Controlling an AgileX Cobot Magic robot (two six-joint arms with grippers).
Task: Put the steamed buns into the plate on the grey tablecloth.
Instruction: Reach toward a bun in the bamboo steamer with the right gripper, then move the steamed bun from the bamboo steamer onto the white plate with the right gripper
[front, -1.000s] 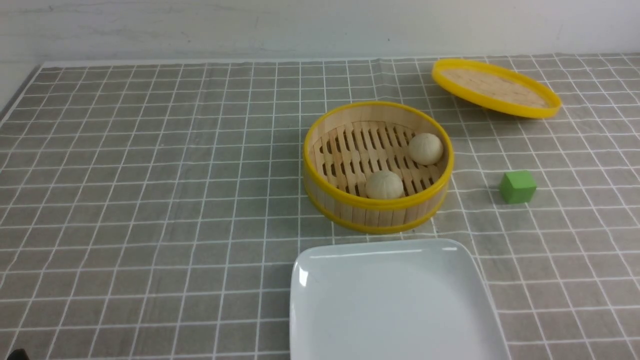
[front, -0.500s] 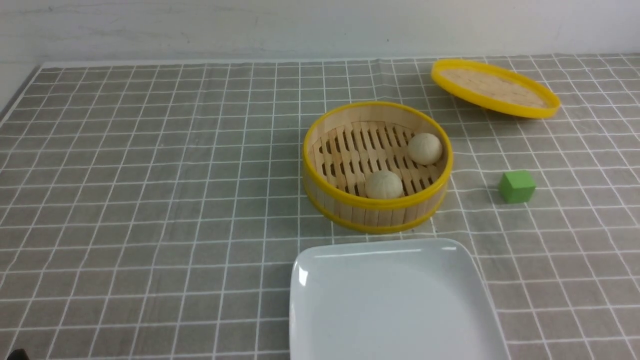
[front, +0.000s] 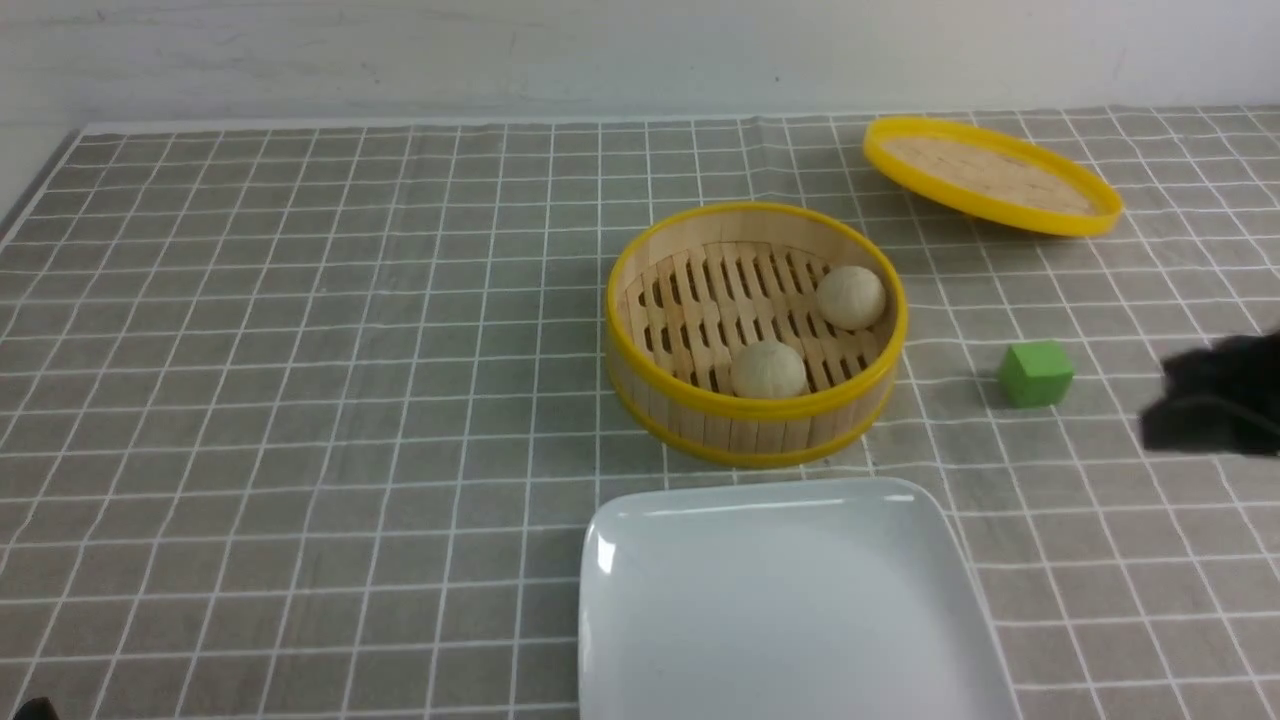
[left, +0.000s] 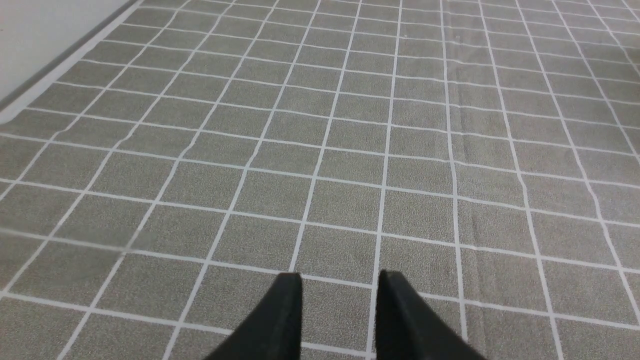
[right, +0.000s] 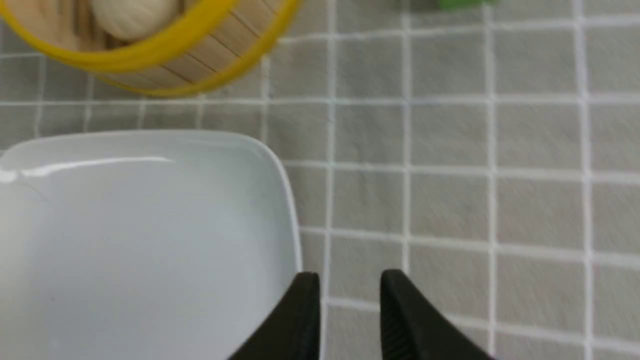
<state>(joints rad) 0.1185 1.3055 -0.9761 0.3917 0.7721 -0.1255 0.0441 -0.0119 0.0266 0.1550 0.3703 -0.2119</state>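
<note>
Two cream steamed buns (front: 808, 333) beyond white plate (front: 790, 600).

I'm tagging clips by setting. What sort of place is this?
Probably a staged tabletop test setup, dressed as a dining table: a grey checked tablecloth, a bamboo steamer holding two buns, a white plate, against a bare wall.

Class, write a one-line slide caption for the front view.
Two steamed buns sit in an open bamboo steamer basket beyond an empty white plate.

Glossy white plate (front: 790, 600), matt woven grey tablecloth (front: 300, 400), slatted bamboo basket (front: 755, 335), smooth steamed buns (front: 768, 369)
</note>
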